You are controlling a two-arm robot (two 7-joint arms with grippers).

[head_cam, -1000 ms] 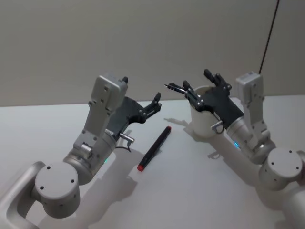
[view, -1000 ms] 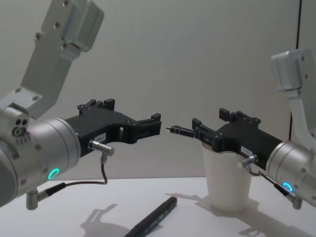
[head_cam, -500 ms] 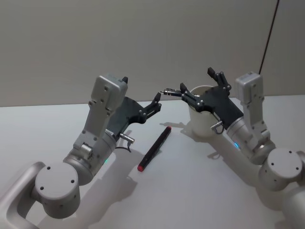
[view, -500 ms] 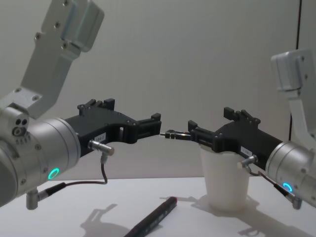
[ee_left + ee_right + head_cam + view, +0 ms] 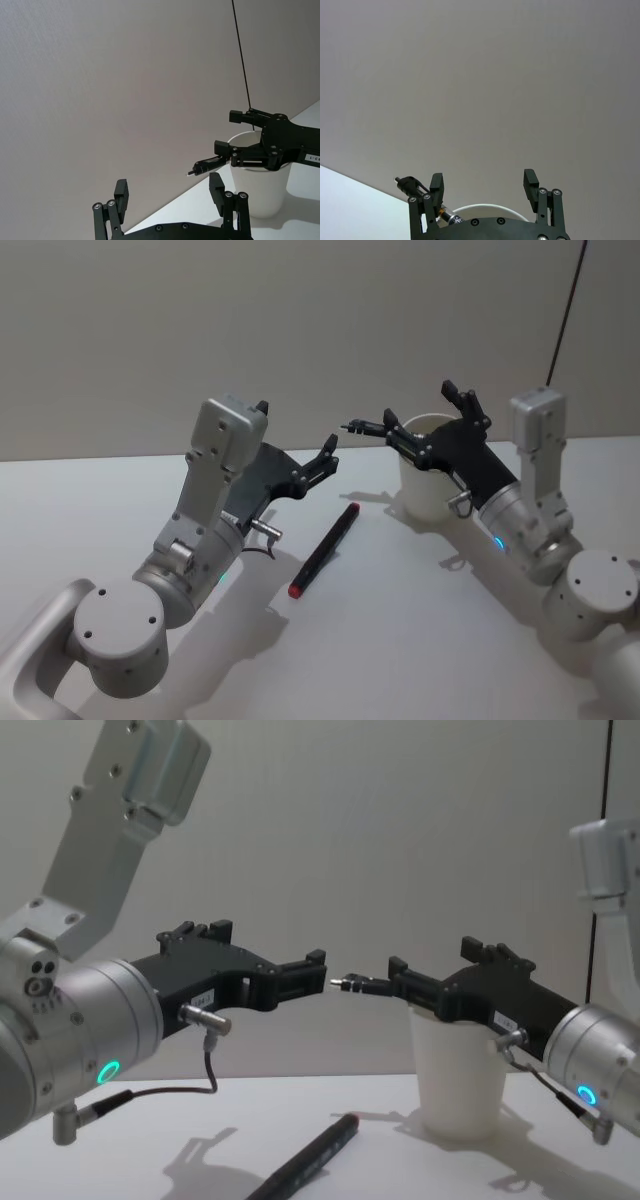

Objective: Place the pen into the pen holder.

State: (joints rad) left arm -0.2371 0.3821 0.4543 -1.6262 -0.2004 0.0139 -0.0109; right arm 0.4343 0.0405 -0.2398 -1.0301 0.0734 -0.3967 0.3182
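Note:
A black pen [image 5: 322, 550] with a red end lies flat on the white table, between the arms. The pen holder, a white paper cup [image 5: 425, 490] [image 5: 455, 1070], stands upright at the right. My right gripper [image 5: 425, 408] [image 5: 483, 182] hovers over its rim, open. A thin dark pen [image 5: 365, 427] [image 5: 420, 192] runs slantwise past one right finger [image 5: 436, 186], tip toward the left arm; its lower end is hidden near the cup's mouth. My left gripper [image 5: 297, 428] [image 5: 169, 189] hangs open above the table, left of that tip, holding nothing.
A plain grey wall rises behind the table [image 5: 400, 640]. A thin dark cable [image 5: 565, 310] hangs down the wall at the far right. The tips of the two grippers are close together in mid-air.
The right gripper and the thin pen swung toward the left gripper, then drew back a little to the right. The cup shifted slightly. The left arm and the lying pen stayed put.

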